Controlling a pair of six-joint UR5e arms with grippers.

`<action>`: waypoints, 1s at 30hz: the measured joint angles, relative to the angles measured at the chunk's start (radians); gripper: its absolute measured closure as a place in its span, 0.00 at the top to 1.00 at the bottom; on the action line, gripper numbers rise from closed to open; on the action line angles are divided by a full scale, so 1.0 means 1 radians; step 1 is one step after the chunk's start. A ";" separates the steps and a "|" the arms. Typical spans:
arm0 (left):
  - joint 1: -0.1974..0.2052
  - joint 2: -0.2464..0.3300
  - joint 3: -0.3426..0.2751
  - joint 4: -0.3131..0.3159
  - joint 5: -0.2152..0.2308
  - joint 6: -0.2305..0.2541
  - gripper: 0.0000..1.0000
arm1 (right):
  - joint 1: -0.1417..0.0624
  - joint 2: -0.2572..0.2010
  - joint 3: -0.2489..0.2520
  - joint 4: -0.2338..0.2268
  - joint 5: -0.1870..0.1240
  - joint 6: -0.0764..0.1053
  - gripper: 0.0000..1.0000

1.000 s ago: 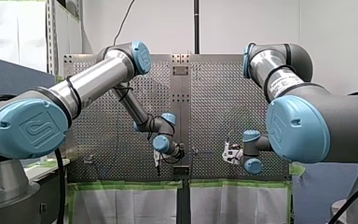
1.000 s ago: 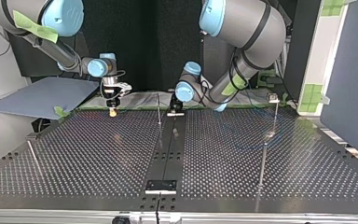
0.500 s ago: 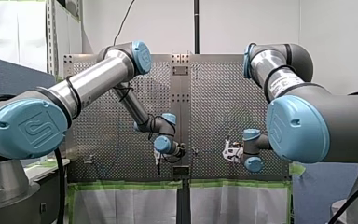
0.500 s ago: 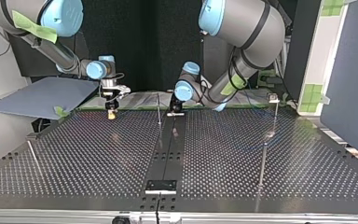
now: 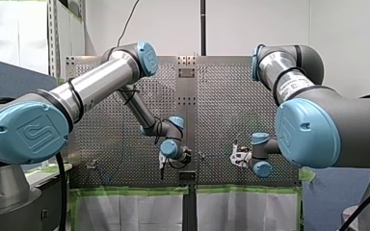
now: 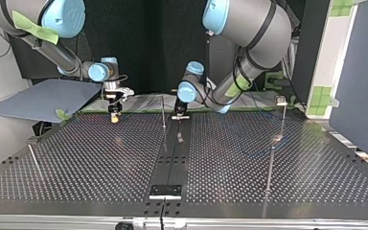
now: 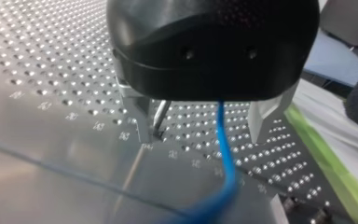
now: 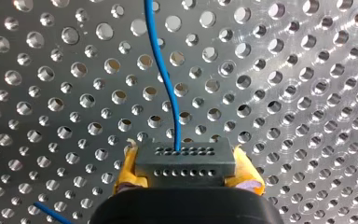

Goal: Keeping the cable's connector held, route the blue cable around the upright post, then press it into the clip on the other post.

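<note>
left gripper [image 7: 200, 137] edged nearer upright post [image 7: 161, 114], jaws apart, blue cable [image 7: 224, 144] between; right gripper [image 8: 186, 165] clamps connector [image 8: 185, 157].

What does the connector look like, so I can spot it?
In the right wrist view, find my right gripper over the table. Between its yellow pads sits the connector: a grey block with two hole rows, the blue cable leaving it.

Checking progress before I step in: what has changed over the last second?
My right gripper, shut on the connector, drifted slightly toward the top view's left. My left arm's wrist edged the same way, while my left gripper barely moved beside the post. Otherwise as before: nothing visibly gripped or released. The blue cable runs between the open left fingers.
</note>
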 joint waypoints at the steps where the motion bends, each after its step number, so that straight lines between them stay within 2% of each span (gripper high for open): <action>1: -0.002 0.000 0.000 -0.003 0.001 0.007 1.00 | 0.000 0.000 0.000 0.000 0.000 0.000 0.00; 9: -0.014 0.024 0.000 -0.025 -0.005 0.044 1.00 | 0.000 0.000 0.000 0.005 -0.002 0.000 0.00; 16: -0.036 0.043 0.000 -0.094 -0.038 0.083 1.00 | 0.000 0.000 0.000 0.009 -0.004 -0.001 0.00; 23: -0.052 0.044 -0.001 -0.164 -0.084 0.089 1.00 | -0.001 0.000 0.000 0.015 -0.005 -0.002 0.00; 30: -0.072 0.045 -0.001 -0.176 -0.102 0.091 1.00 | -0.002 0.000 0.000 0.019 -0.006 -0.003 0.00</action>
